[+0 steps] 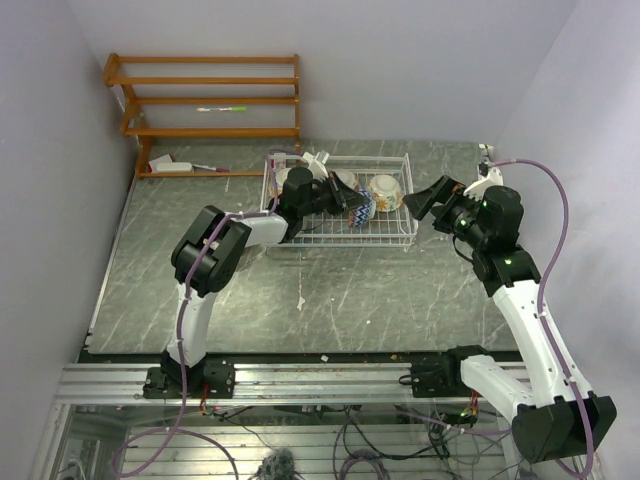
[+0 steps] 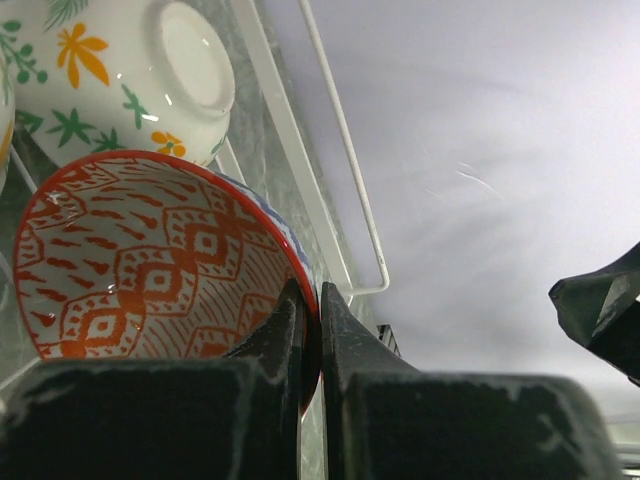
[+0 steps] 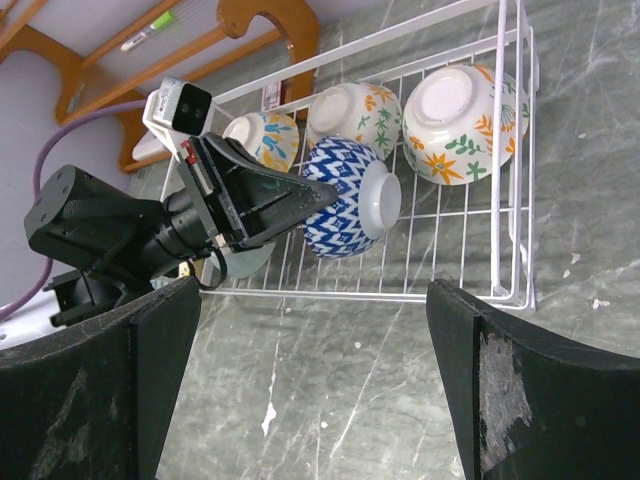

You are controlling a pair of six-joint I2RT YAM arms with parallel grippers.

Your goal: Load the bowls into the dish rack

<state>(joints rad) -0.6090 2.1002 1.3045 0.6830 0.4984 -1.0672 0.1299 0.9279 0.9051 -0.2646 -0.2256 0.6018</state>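
The white wire dish rack (image 1: 390, 235) stands at the table's middle back. My left gripper (image 1: 345, 203) reaches into it and is shut on the rim of a bowl (image 1: 362, 208) that is blue-patterned outside and red-orange inside (image 2: 150, 270). The bowl stands on edge, seen too in the right wrist view (image 3: 350, 205). Three pale floral bowls lie in the rack behind it: one at the right (image 3: 465, 120), one in the middle (image 3: 355, 115), one at the left (image 3: 262, 138). My right gripper (image 1: 428, 200) is open and empty, hovering just right of the rack over the table (image 3: 312, 330).
A brown wooden slatted shelf (image 1: 210, 100) stands at the back left against the wall, with a pen on one shelf and small items at its foot. The walls close in on the left and right. The rack's raised wire rim (image 2: 330, 150) runs beside the held bowl.
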